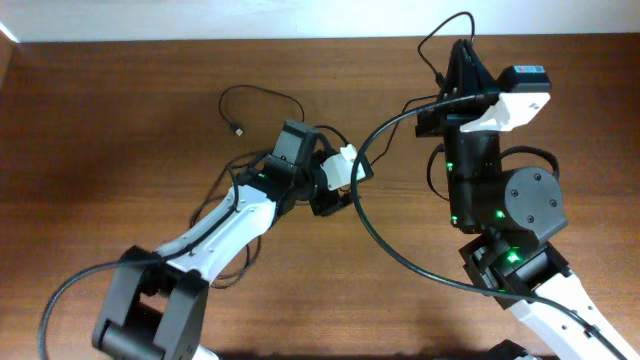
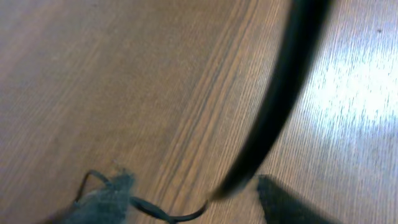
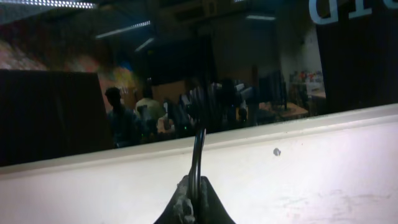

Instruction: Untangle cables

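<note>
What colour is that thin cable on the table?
The cable is black, clearest from overhead.

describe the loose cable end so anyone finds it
Find the left arm on the wooden table. Beyond its wrist, a thin black cable loops toward the far edge. Its free end carries a plug; the nearby arm wire is much thicker.

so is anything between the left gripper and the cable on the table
Nothing visible does. The thin cable lies on the table below the jaws of the open left gripper; a thicker blurred black cord passes beside it, not between them.
</note>
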Controlling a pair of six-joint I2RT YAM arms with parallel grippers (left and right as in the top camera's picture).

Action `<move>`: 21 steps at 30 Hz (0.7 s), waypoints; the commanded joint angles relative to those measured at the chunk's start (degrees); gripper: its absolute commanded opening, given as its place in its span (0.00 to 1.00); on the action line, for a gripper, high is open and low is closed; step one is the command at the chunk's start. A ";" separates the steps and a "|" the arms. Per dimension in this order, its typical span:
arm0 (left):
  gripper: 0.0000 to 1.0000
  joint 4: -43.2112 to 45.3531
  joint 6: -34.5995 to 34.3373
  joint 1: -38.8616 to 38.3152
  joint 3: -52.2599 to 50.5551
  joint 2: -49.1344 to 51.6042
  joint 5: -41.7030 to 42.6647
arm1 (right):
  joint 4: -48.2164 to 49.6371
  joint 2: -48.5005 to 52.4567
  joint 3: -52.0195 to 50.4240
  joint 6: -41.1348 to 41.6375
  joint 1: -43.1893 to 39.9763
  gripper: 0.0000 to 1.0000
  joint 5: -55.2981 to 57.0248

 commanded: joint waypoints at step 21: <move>0.50 0.07 -4.55 18.03 0.20 2.82 -31.30 | 10.71 -1.07 0.92 -0.02 -0.24 0.04 -0.24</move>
